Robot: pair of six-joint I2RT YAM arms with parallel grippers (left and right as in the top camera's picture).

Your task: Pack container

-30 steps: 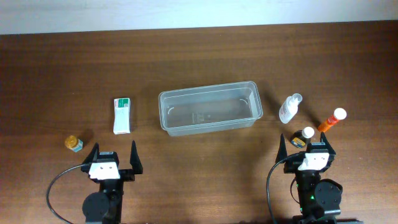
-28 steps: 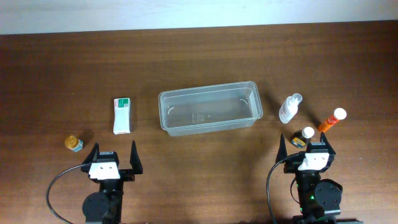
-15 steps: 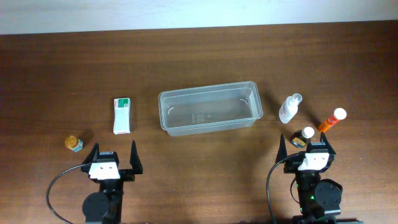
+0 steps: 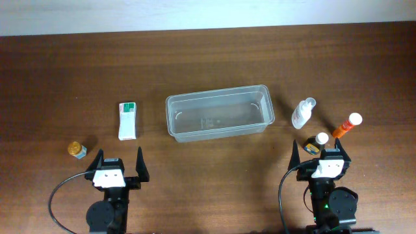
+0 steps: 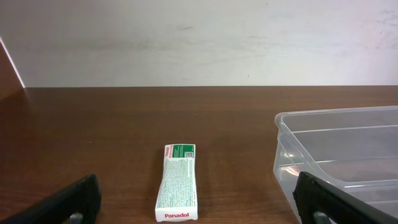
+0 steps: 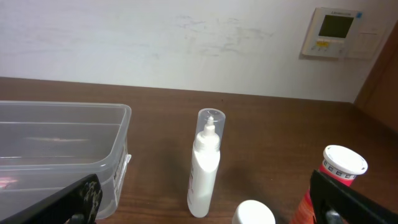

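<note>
The clear plastic container (image 4: 219, 114) stands empty at the table's middle; its corner shows in the left wrist view (image 5: 339, 155) and the right wrist view (image 6: 62, 149). A white and green Panadol box (image 4: 127, 121) lies left of it, straight ahead of my left gripper (image 5: 199, 205). A white dropper bottle (image 4: 302, 114), an orange tube with a white cap (image 4: 347, 125) and a small white-capped bottle (image 4: 317, 143) stand right of it, ahead of my right gripper (image 6: 205, 205). A small amber jar (image 4: 77, 150) sits far left. My left gripper (image 4: 118, 162) and right gripper (image 4: 321, 153) are open and empty near the front edge.
The dropper bottle (image 6: 207, 165), the small bottle's cap (image 6: 254, 213) and the orange tube (image 6: 329, 186) stand close ahead of the right fingers. A wall runs behind the table's far edge, with a thermostat panel (image 6: 337, 32) on it.
</note>
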